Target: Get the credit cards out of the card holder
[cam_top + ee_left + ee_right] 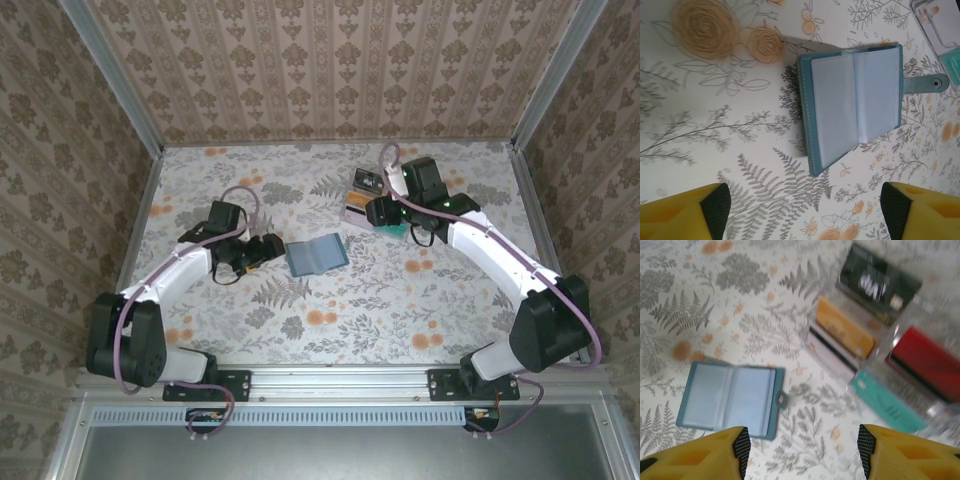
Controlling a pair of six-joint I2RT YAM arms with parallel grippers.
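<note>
Top external view: the left claw (268, 248) is seen just left of the card holder (316, 253), its yellow fingers spread wide with nothing between them. The card holder is laid open and flat near the middle of the flowered tabletop (330, 330), between the two arms. Its long axis is run left to right, with the right end turned slightly away from the arm bases. Teal-blue covers are shown as a border around two pale, clear-sleeved panels. A snap tab (781, 399) is pointed out from the edge that faces the clear tray (939, 412).

To the right and farther back, the tray is stood on the tabletop. In its compartments an orange-tan card (845, 327) and a pale grey-white card (829, 353) are set side by side. A black card (877, 282), a red card (927, 362) and a teal card (885, 400) are placed around them. The right claw (385, 212) is seen against the tray's near right corner, its fingers parted and gripping nothing.
</note>
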